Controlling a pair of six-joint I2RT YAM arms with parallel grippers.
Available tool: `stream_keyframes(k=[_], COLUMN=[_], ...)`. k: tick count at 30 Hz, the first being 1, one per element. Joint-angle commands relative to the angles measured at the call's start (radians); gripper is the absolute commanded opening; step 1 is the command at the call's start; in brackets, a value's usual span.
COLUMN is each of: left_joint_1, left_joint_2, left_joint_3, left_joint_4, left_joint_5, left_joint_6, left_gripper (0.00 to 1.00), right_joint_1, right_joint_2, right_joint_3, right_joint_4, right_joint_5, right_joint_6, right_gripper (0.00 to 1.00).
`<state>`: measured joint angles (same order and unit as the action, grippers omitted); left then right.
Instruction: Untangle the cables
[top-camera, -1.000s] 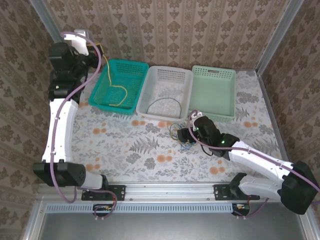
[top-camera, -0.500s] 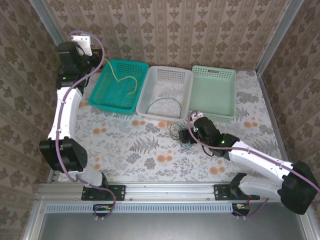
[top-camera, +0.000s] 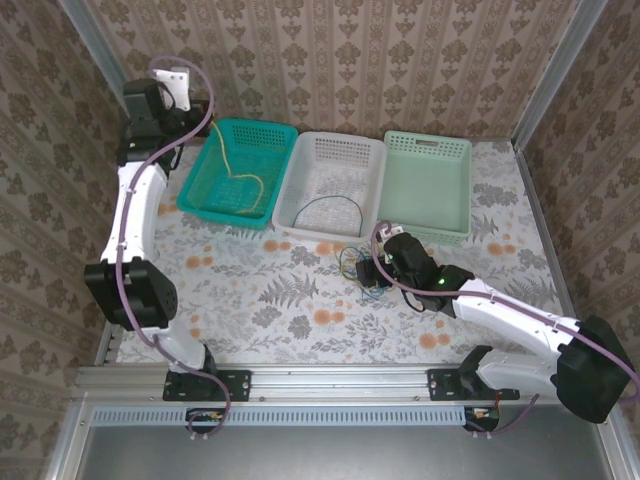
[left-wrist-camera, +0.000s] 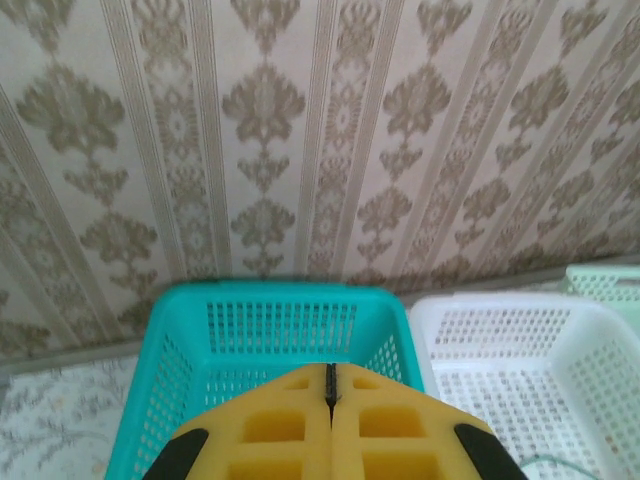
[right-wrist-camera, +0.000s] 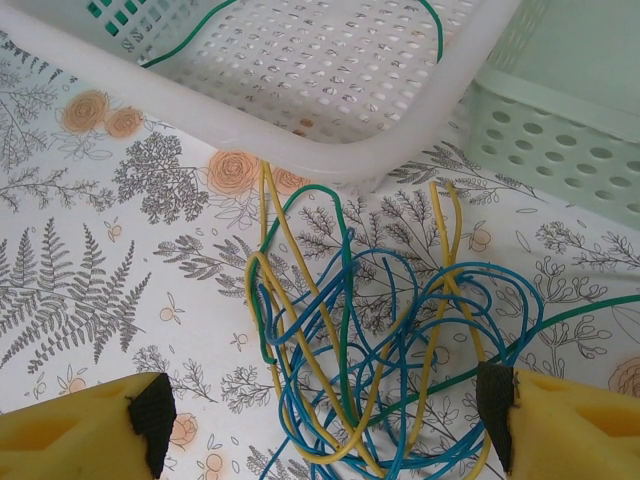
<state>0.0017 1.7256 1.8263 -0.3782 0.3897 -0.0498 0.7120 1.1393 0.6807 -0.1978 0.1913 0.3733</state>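
Right wrist view: right gripper (right-wrist-camera: 320, 430) hangs open over the tangled thin yellow, green and blue wires (right-wrist-camera: 345, 340), seemingly choosing a strand; next it must pinch just one. Left gripper (left-wrist-camera: 330, 400) is closed

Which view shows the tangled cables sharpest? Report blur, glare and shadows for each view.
Right wrist: the tangled cables are crisp, no glare; the yellow pads look soft. Left wrist: wallpaper slightly soft, the shut left gripper low in frame. Top external: even light, soft shadows, cables tiny.

Floral table (top-camera: 250, 300) bears teal basket (top-camera: 225, 218), white basket (top-camera: 325, 235), mint basket (top-camera: 428, 190) (a row), tangled cables (top-camera: 357, 266).
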Motion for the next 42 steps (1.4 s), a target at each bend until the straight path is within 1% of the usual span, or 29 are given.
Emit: stream_keyframes(k=[1,3,6,8,13,15,16,17,20,23,25,28,29,30,32,33,35,38,42], left_joint_1=[0.005,0.004,0.004,0.003,-0.002,-0.003,-0.004,-0.006,-0.008,-0.022,-0.037,-0.065,-0.081,-0.094,-0.129,-0.150,-0.204,-0.266,-0.316], left_joint_2=[0.070,0.123,0.166,0.188,0.279,0.310,0.321,0.331,0.340,0.307,0.262,0.153,0.110,0.071,-0.008,-0.046,-0.120,-0.184,-0.230], left_joint_3=[0.119,0.176,0.191,0.195,0.283,0.312,0.319,0.328,0.326,0.291,0.237,0.111,0.061,0.011,-0.075,-0.128,-0.226,-0.318,-0.411], left_joint_4=[-0.163,-0.221,-0.234,-0.238,-0.323,-0.345,-0.352,-0.361,-0.372,-0.364,-0.333,-0.248,-0.211,-0.177,-0.125,-0.091,-0.014,0.061,0.068], left_joint_5=[0.022,0.023,0.007,0.000,-0.027,-0.038,-0.042,-0.044,-0.049,-0.088,-0.112,-0.130,-0.134,-0.139,-0.145,-0.147,-0.183,-0.176,-0.111], left_joint_6=[0.028,0.026,0.011,0.005,0.033,0.045,0.047,0.048,0.048,0.058,0.065,0.055,0.048,0.045,0.043,0.043,0.051,0.025,-0.043], left_gripper=[0.02,0.05,0.06,0.10,0.15,0.23,0.25,0.28,0.44,0.60,0.70,0.86,0.96,1.00,1.00,1.00,1.00,1.00,0.98], right_joint_1=[0.004,0.004,0.004,0.004,0.004,0.004,0.004,0.004,0.004,0.004,0.004,0.004,0.003,0.002,-0.002,-0.008,-0.012,-0.013,-0.014], right_joint_2=[0.004,0.007,0.008,0.008,0.008,0.008,0.008,0.008,0.002,-0.008,-0.016,-0.016,-0.007,0.005,0.028,0.038,0.050,0.080,0.163], right_joint_3=[0.022,0.022,0.023,0.023,0.026,0.026,0.026,0.026,0.025,0.025,0.025,0.025,0.029,0.035,0.049,0.052,0.050,0.055,0.094], right_joint_4=[-0.034,-0.037,-0.041,-0.042,-0.054,-0.058,-0.061,-0.064,-0.076,-0.090,-0.095,-0.101,-0.114,-0.134,-0.177,-0.189,-0.177,-0.161,-0.176], right_joint_5=[0.007,0.005,0.005,0.006,0.009,0.012,0.014,0.018,0.031,0.053,0.062,0.060,0.067,0.079,0.096,0.085,0.040,0.006,-0.005], right_joint_6=[0.011,0.013,0.017,0.017,0.018,0.022,0.023,0.026,0.032,0.031,0.026,0.008,0.007,0.014,0.042,0.052,0.050,0.038,0.015], right_gripper=[0.83,0.83,0.83,0.83,0.83,0.83,0.83,0.83,0.83,0.83,0.83,0.80,0.79,0.78,0.73,0.71,0.69,0.69,0.70])
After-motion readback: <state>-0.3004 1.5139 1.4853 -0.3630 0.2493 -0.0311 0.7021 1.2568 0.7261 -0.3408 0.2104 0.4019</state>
